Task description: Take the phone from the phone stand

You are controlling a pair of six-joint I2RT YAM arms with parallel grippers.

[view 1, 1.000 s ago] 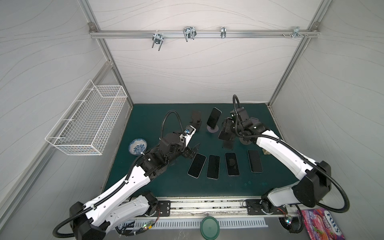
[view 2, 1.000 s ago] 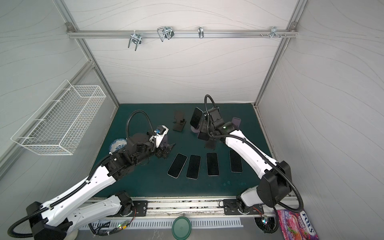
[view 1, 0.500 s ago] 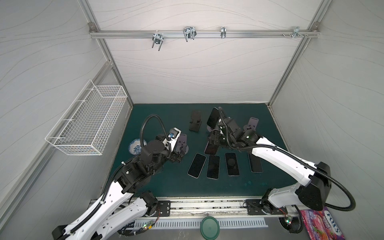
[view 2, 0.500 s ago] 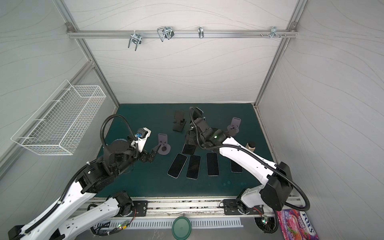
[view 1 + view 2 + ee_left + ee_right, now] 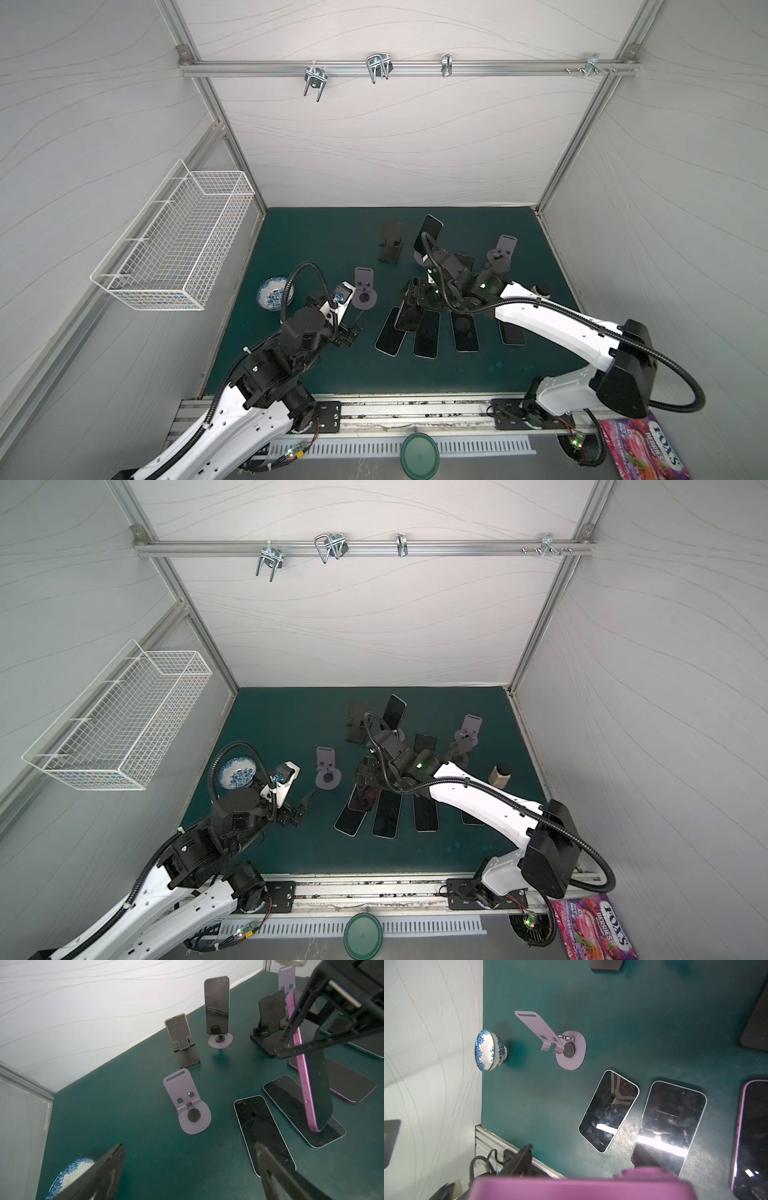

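Smooth purple-rimmed phone [image 5: 318, 1088], matt lilac stand [image 5: 187, 1093], glazed blue-white bowl [image 5: 488, 1051], matt teal tabletop [image 5: 124, 1095].

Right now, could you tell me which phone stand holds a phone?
The back-centre purple stand: a phone stands upright in it; the other stands are empty.

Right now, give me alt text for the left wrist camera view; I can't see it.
The right tool grips a purple-edged phone, tilted nearly upright, its lower end at a flat phone on the green mat. Behind stand an empty purple stand and an upright phone on a round-based stand; the left tool hangs open in the foreground.
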